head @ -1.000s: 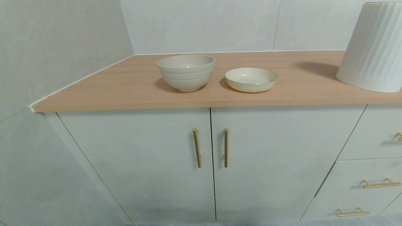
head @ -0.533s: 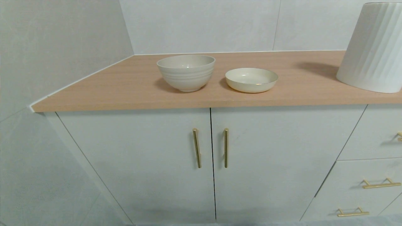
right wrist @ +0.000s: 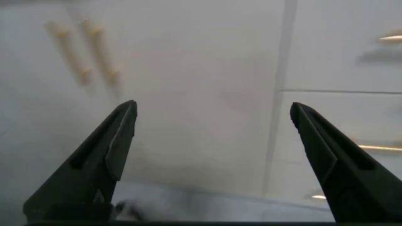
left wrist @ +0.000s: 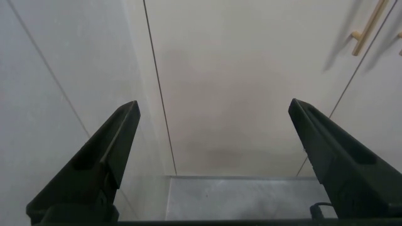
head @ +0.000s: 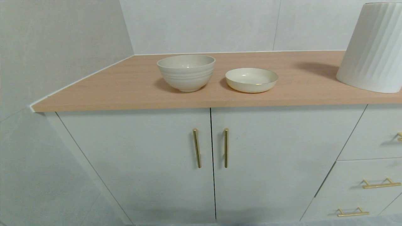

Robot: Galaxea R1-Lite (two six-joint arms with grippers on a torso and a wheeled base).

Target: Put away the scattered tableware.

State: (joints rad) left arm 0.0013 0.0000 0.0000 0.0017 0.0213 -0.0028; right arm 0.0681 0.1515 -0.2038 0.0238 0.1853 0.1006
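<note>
Deep ribbed bowl [head: 186, 72] upright on wooden countertop [head: 110, 91]. Shallow dish [head: 251, 79] just beside, at bowl's 3 o'clock, not touching. Tall white fluted vessel [head: 372, 50] well apart, at dish's 3 o'clock. At 6 o'clock of bowl: closed cabinet doors [head: 141, 163] with brass bar handles [head: 197, 147]. Left gripper [left wrist: 213, 108] facing cabinet front, jaws spread wide, nothing between. Right gripper [right wrist: 213, 108] likewise facing cabinet front, jaws wide apart, empty.

Your left gripper [left wrist: 213, 163] has its two dark fingers [left wrist: 107, 163] spread wide apart. Your right gripper [right wrist: 213, 160] matches it, with its fingers [right wrist: 326, 157] just as far apart. Each pair of fingers sits level, one tip at the same height as the other.
</note>
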